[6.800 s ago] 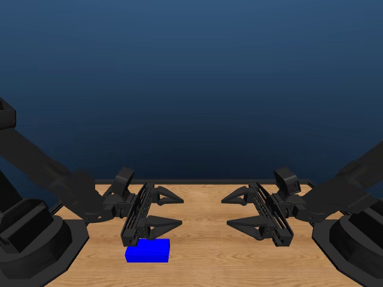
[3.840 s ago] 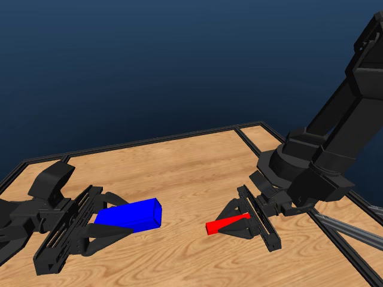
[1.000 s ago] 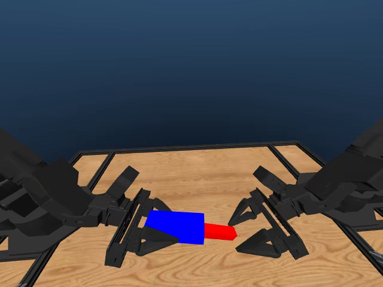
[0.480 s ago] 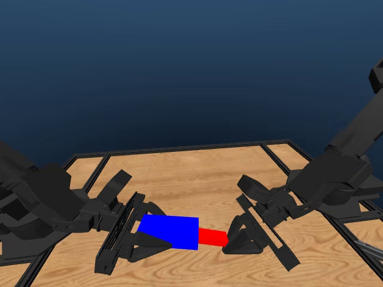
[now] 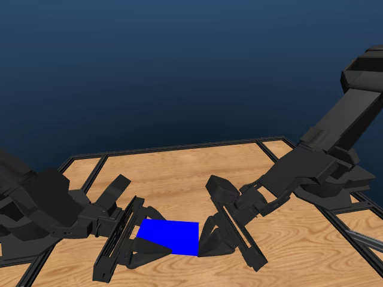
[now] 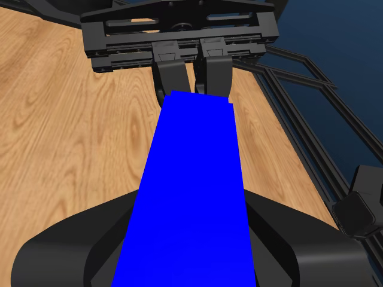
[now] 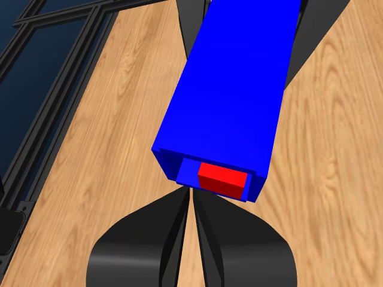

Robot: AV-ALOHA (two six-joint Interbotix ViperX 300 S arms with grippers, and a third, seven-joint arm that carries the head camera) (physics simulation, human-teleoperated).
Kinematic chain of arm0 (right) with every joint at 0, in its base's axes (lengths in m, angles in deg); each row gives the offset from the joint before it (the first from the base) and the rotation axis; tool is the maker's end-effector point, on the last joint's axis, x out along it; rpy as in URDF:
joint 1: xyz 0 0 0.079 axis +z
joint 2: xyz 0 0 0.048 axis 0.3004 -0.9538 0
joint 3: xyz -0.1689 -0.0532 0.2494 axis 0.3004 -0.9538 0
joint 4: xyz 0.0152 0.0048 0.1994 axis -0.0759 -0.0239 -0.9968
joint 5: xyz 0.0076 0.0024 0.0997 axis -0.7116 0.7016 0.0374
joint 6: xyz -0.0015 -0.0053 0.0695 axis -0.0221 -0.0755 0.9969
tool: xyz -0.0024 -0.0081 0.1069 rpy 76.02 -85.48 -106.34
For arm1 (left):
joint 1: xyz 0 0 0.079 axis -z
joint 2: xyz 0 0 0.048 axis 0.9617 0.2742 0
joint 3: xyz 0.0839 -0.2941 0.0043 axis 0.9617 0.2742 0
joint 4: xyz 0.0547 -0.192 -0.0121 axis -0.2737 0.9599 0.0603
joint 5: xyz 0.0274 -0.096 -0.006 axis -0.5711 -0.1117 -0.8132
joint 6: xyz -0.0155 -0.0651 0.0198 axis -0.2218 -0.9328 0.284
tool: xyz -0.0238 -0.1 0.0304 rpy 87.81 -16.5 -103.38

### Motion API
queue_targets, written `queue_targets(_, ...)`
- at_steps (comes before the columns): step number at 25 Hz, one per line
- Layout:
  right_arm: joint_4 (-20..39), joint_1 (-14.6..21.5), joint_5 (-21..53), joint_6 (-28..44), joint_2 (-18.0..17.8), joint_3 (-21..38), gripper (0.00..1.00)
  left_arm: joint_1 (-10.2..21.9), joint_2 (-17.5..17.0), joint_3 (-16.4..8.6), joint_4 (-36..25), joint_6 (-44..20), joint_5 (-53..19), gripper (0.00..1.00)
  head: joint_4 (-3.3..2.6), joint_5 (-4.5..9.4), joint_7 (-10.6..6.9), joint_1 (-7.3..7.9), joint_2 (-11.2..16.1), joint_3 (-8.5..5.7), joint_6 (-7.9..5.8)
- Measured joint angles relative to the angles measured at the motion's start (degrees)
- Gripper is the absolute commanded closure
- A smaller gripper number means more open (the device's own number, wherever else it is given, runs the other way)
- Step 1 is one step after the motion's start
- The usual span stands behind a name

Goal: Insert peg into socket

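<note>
Since half a second ago my right hand (image 5: 206, 242) has pushed leftward, its arm slanting down from upper right, until the peg (image 7: 222, 179) sits inside the socket (image 5: 169, 236). Right hand's jaws look closed behind the peg; left hand (image 5: 140, 239) clamps the socket at lower centre, above the tabletop (image 5: 179, 173).

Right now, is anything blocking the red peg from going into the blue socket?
Nothing visible. The peg already sits inside the socket's open end, only its end face showing.
</note>
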Motion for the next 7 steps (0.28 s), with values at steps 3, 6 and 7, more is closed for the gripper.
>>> queue_targets(3, 0.9, 0.0, 1.0, 1.1, -0.7, 0.8, 1.00, 0.4, 0.1, 0.1, 0.6, 0.2, -0.2, 1.00, 0.11, 0.12, -0.64, 0.17, -0.4, 0.13, 0.32)
queue_targets(6, 0.5, -0.6, 0.9, 2.7, -0.5, -0.6, 1.00, 0.5, 0.1, 0.4, 1.2, 0.3, 0.5, 1.00, 0.26, 0.07, -1.23, 0.56, -0.6, 0.13, 0.47)
queue_targets(7, -0.4, -0.7, -0.3, 3.3, -0.1, -2.1, 1.00, 0.6, 0.1, 0.5, 1.4, 0.3, 0.9, 1.00, 0.31, 0.00, -1.37, 0.72, -0.6, 0.13, 0.43)
